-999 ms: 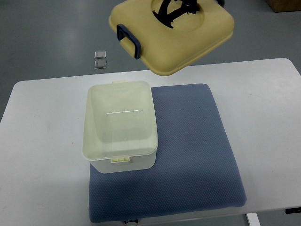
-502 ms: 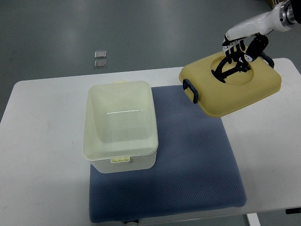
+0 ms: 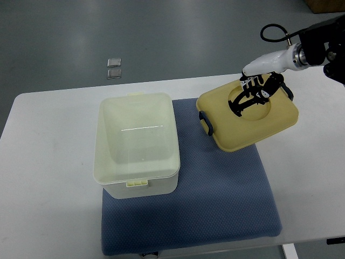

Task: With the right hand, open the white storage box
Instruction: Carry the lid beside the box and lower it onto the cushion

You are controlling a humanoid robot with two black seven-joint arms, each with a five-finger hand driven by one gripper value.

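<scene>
- We saw the white storage box (image 3: pixel 137 143) standing open on the counter (image 3: pixel 48 162), on the left part of a blue mat (image 3: pixel 215 199).
- Its inside looked pale and bare, with a small latch tab on the near rim and another on the far rim.
- We found the yellow lid (image 3: pixel 247 116) off the box and to its right, well apart from it, over the far right part of the mat; it was tilted, and we could not tell whether it touched the mat.
- A dark blue clasp (image 3: pixel 206 121) showed on the lid's left edge, another just at its far right edge.
- The right hand (image 3: pixel 253 93) reached in from the upper right, its black fingers (image 3: pixel 240 102) curled into the round recess on top of the lid and gripping it there.
- A white forearm and a black cable loop ran back from that hand to the picture's right edge.
- We saw no left hand anywhere.
- The counter was white with rounded corners, and the mat covered much of its middle and near side.
- Beyond the counter lay a grey floor (image 3: pixel 64 32) with two small square plates (image 3: pixel 114 67) set in it.
</scene>
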